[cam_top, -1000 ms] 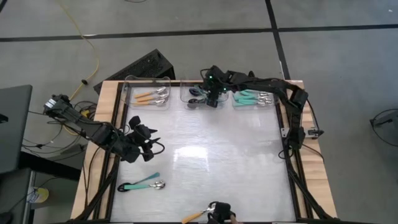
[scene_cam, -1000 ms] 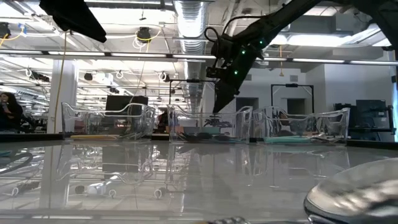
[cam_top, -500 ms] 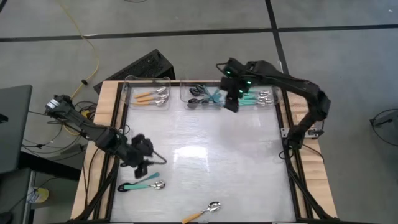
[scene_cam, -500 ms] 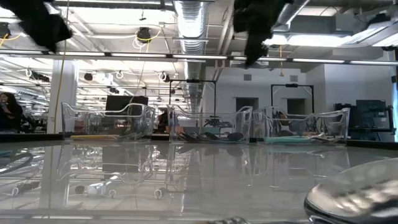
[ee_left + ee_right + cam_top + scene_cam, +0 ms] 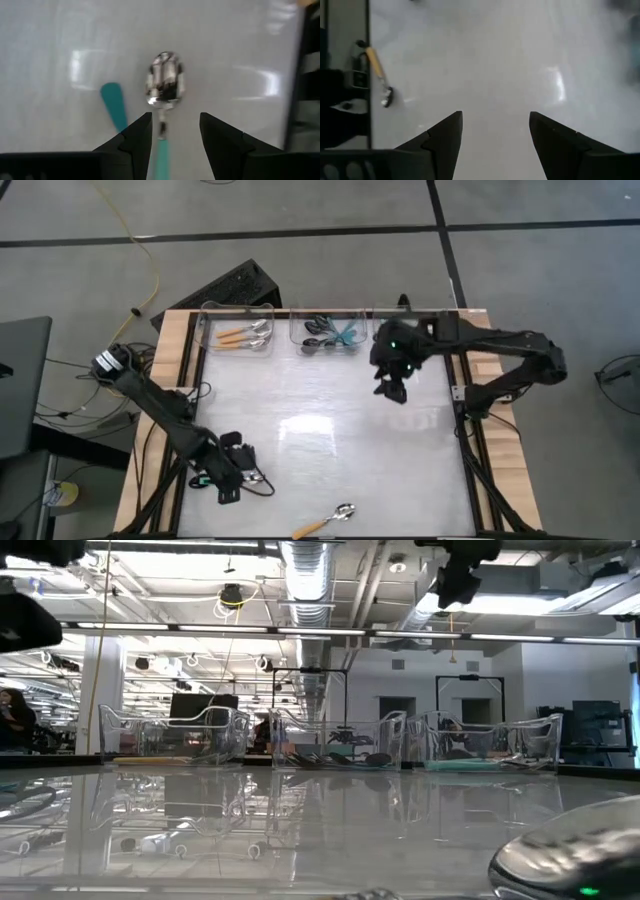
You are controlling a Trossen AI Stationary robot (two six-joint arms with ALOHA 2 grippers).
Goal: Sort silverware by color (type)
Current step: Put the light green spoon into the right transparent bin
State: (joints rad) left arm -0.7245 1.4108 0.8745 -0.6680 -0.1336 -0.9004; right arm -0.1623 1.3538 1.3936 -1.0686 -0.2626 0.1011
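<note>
Two teal-handled spoons lie flat on the table at the near left. One has a shiny silver bowl (image 5: 165,85); the other has a black one. My left gripper (image 5: 235,480) points down over them, open, its fingers (image 5: 135,135) on either side of the silver spoon's handle (image 5: 161,152); I cannot tell whether they touch it. My right gripper (image 5: 392,388) hangs open, with nothing between its fingers, high above the table's far right. An orange-handled spoon (image 5: 325,522) lies at the near edge.
Three clear bins stand along the far edge: the left one (image 5: 240,335) holds orange-handled spoons, the middle one (image 5: 325,333) black-bowled teal spoons, the right one (image 5: 490,735) teal ones. White table between the arms lies bare.
My left gripper has gone toward the table's near edge and down, tipping to point down over the teal spoons. My right gripper has risen out of the middle bin and swung toward the right and near side; a teal-handled spoon shows in that bin where it stood.
</note>
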